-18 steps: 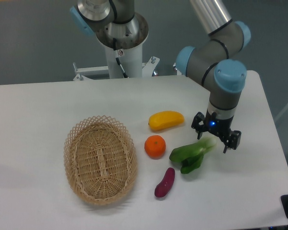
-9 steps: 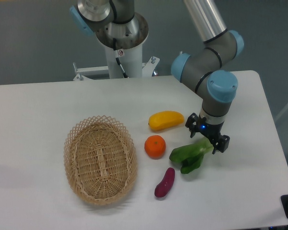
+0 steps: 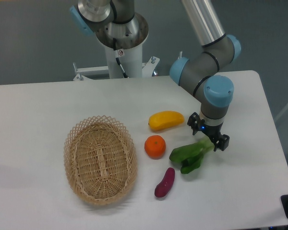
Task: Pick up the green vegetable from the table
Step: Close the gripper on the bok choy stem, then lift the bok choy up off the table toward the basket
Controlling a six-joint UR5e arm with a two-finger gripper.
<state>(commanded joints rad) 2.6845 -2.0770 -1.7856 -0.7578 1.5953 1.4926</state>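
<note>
We see the black two-finger gripper (image 3: 209, 137) spread open astride the pale stalk end of the leafy green vegetable (image 3: 192, 155) (lying on the white table (image 3: 38, 110)), right of the round orange (image 3: 155, 146).

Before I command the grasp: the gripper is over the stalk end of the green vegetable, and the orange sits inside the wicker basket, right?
Not quite. In the camera view the orange lies on the table, outside the wicker basket. The gripper is over the green vegetable's stalk end.

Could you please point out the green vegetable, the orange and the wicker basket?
green vegetable (image 3: 187, 154), fixed camera, dark leaves.
orange (image 3: 155, 146), fixed camera, centre of fruit.
wicker basket (image 3: 74, 134), fixed camera, left rim.
</note>
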